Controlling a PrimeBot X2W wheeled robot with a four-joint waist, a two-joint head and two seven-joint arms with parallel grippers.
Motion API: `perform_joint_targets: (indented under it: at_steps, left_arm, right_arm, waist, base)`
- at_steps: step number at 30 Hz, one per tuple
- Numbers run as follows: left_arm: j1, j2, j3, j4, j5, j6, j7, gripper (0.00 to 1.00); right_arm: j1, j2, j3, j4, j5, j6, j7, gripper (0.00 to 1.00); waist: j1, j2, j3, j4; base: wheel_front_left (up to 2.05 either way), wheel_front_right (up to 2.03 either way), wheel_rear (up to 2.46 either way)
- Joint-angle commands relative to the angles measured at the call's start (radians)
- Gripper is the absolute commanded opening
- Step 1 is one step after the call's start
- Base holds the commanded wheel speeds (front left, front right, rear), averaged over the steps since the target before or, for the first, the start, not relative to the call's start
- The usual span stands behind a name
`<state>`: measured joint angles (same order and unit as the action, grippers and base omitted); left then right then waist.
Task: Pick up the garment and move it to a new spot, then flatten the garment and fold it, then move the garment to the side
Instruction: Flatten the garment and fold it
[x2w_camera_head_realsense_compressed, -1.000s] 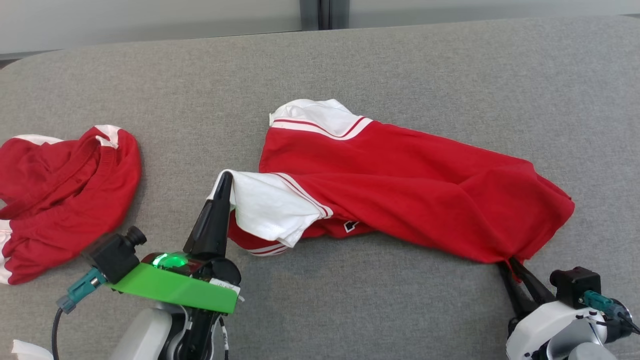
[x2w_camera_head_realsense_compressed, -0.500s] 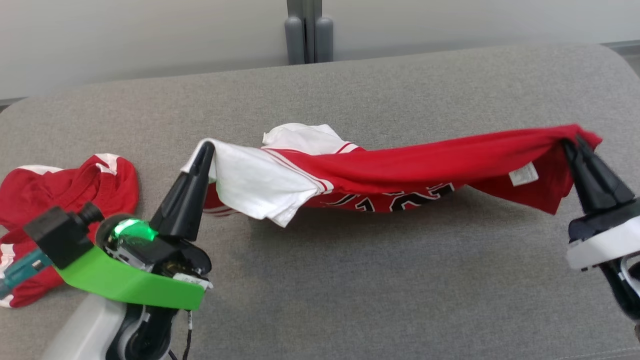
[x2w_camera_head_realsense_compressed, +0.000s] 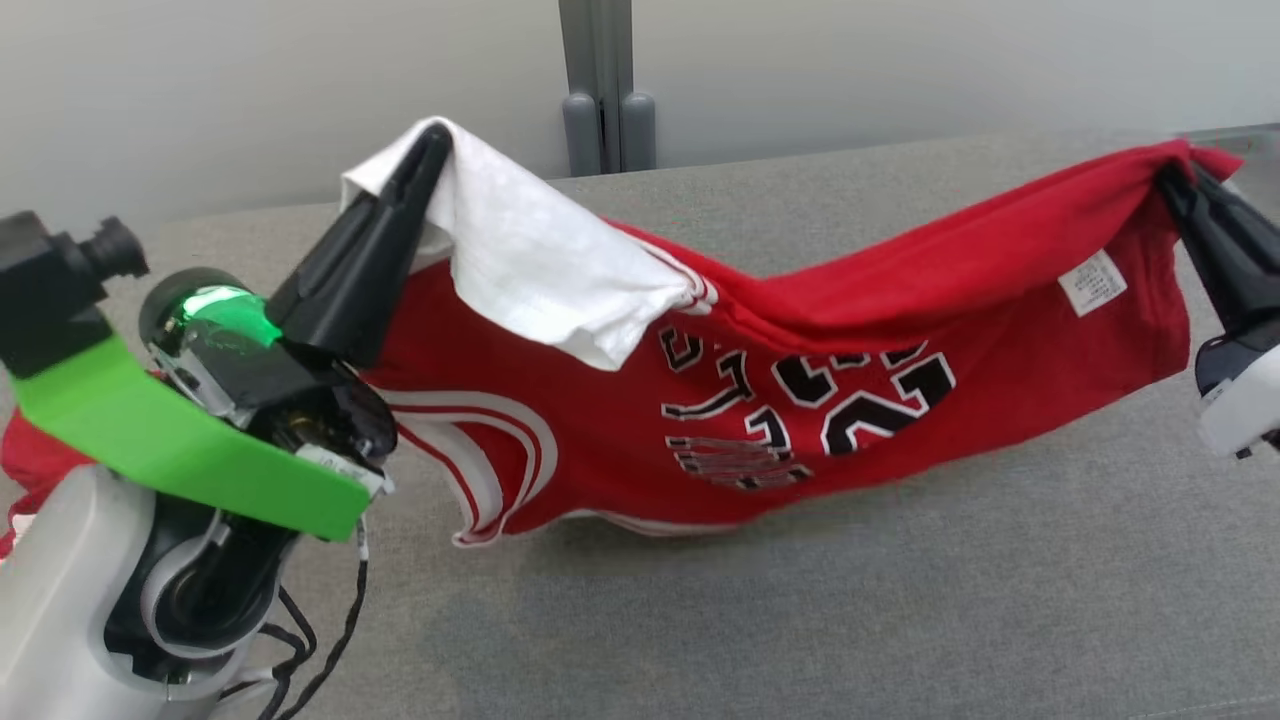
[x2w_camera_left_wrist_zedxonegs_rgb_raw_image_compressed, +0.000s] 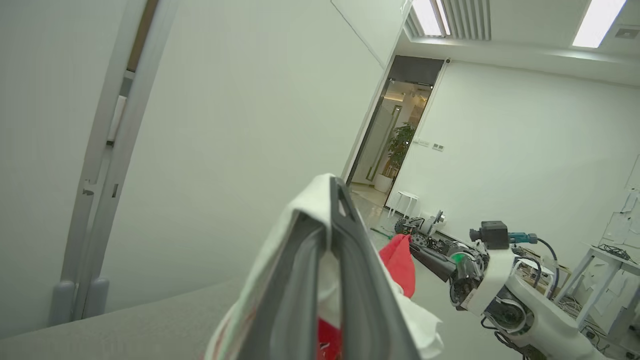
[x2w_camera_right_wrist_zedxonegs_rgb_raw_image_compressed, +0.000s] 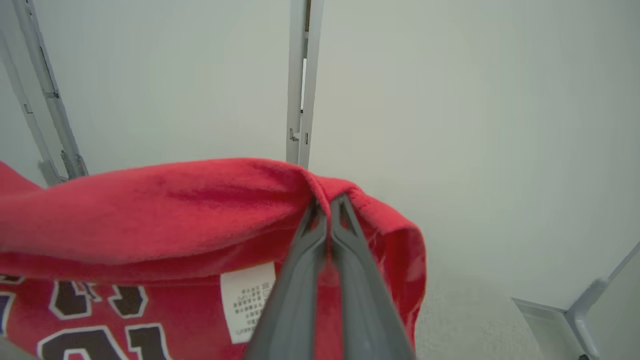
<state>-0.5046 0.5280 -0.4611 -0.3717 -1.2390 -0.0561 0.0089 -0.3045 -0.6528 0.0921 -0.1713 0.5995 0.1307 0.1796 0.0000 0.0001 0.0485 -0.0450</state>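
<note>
The garment (x2w_camera_head_realsense_compressed: 800, 330) is a red jersey with white sleeves and black lettering, hanging stretched between my two grippers above the grey table (x2w_camera_head_realsense_compressed: 800, 620). My left gripper (x2w_camera_head_realsense_compressed: 435, 135) is shut on a white sleeve (x2w_camera_head_realsense_compressed: 530, 250) at the upper left. At the far right, my right gripper (x2w_camera_head_realsense_compressed: 1170, 175) is shut on the red hem. The left wrist view has white cloth (x2w_camera_left_wrist_zedxonegs_rgb_raw_image_compressed: 305, 205) draped over that gripper's tips (x2w_camera_left_wrist_zedxonegs_rgb_raw_image_compressed: 334, 186). In the right wrist view the closed tips (x2w_camera_right_wrist_zedxonegs_rgb_raw_image_compressed: 327, 202) pinch red fabric (x2w_camera_right_wrist_zedxonegs_rgb_raw_image_compressed: 165, 205) above a white label (x2w_camera_right_wrist_zedxonegs_rgb_raw_image_compressed: 248, 300).
A second red garment (x2w_camera_head_realsense_compressed: 25, 455) lies on the table at the far left, mostly hidden behind my left arm. A pale wall with a grey post (x2w_camera_head_realsense_compressed: 598, 90) stands behind the table. The right arm (x2w_camera_left_wrist_zedxonegs_rgb_raw_image_compressed: 500, 295) appears in the left wrist view.
Both grippers have risen, lifting the jersey off the table so it hangs between them. The right gripper closed on the hem. The head camera tilted upward.
</note>
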Motion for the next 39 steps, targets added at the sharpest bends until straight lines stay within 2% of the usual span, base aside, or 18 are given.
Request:
perform_joint_targets:
  at_steps: [1, 5, 10, 12, 15, 16, 17, 21, 25, 29, 33, 39]
  left_arm:
    - [0.027, 0.013, -0.012, 0.001, -0.004, 0.013, 0.013, 0.00]
    - [0.083, 0.005, -0.047, 0.023, -0.021, 0.026, 0.029, 0.00]
    - [0.151, -0.028, -0.096, 0.077, -0.030, 0.001, 0.008, 0.00]
    - [0.167, -0.044, -0.109, 0.110, -0.020, -0.013, -0.010, 0.00]
    - [0.180, -0.072, -0.116, 0.164, -0.015, -0.034, -0.048, 0.00]
    - [0.184, -0.081, -0.117, 0.179, -0.013, -0.038, -0.063, 0.00]
    - [0.188, -0.095, -0.117, 0.198, -0.014, -0.045, -0.083, 0.00]
    - [0.197, -0.132, -0.116, 0.262, 0.010, -0.061, -0.158, 0.00]
    - [0.212, -0.162, -0.119, 0.306, 0.027, -0.068, -0.216, 0.00]
    - [0.216, -0.178, -0.122, 0.328, 0.035, -0.074, -0.241, 0.00]
    - [0.212, -0.186, -0.123, 0.335, 0.035, -0.075, -0.254, 0.00]
    - [0.183, -0.185, -0.144, 0.332, 0.040, -0.076, -0.263, 0.00]
  right_arm:
    - [0.024, 0.001, 0.007, 0.005, 0.026, 0.000, 0.027, 0.00]
    - [0.048, 0.013, 0.071, 0.034, 0.096, 0.000, 0.112, 0.00]
    - [-0.013, 0.045, 0.195, 0.140, 0.158, 0.000, 0.194, 0.00]
    - [-0.059, 0.058, 0.242, 0.198, 0.146, 0.000, 0.180, 0.00]
    - [-0.130, 0.092, 0.290, 0.292, 0.105, 0.000, 0.087, 0.00]
    - [-0.149, 0.101, 0.298, 0.322, 0.087, 0.000, 0.047, 0.23]
    - [-0.169, 0.114, 0.305, 0.357, 0.066, 0.000, -0.009, 1.00]
    - [-0.191, 0.146, 0.342, 0.454, 0.016, 0.000, -0.197, 1.00]
    - [-0.141, 0.123, 0.385, 0.489, 0.036, 0.000, -0.267, 1.00]
    - [-0.080, 0.084, 0.384, 0.486, 0.074, 0.000, -0.269, 1.00]
    - [-0.049, 0.053, 0.337, 0.508, 0.071, 0.000, -0.244, 1.00]
    - [-0.085, 0.085, 0.260, 0.570, 0.048, 0.000, -0.192, 1.00]
  waist:
    - [0.0000, -0.0001, 0.030, -0.002]
    - [0.0000, -0.0001, 0.078, 0.000]
    - [0.0000, -0.0001, 0.137, 0.013]
    - [0.0000, -0.0001, 0.157, 0.027]
    - [0.0000, -0.0001, 0.178, 0.051]
    - [0.0000, -0.0001, 0.182, 0.057]
    - [0.0000, -0.0001, 0.187, 0.065]
    - [0.0000, -0.0001, 0.193, 0.084]
    - [0.0000, -0.0001, 0.193, 0.094]
    - [0.0000, -0.0001, 0.202, 0.101]
    - [0.0000, -0.0001, 0.221, 0.108]
    - [0.0000, -0.0001, 0.247, 0.128]
  base:
    - [0.00, 0.00, 0.00]
    - [0.00, 0.00, 0.00]
    - [0.00, 0.00, 0.00]
    - [0.00, 0.00, 0.00]
    - [0.00, 0.00, 0.00]
    - [0.00, 0.00, 0.00]
    - [0.00, 0.00, 0.00]
    - [0.00, 0.00, 0.00]
    - [0.00, 0.00, 0.00]
    - [0.00, 0.00, 0.00]
    - [0.00, 0.00, 0.00]
    - [0.00, 0.00, 0.00]
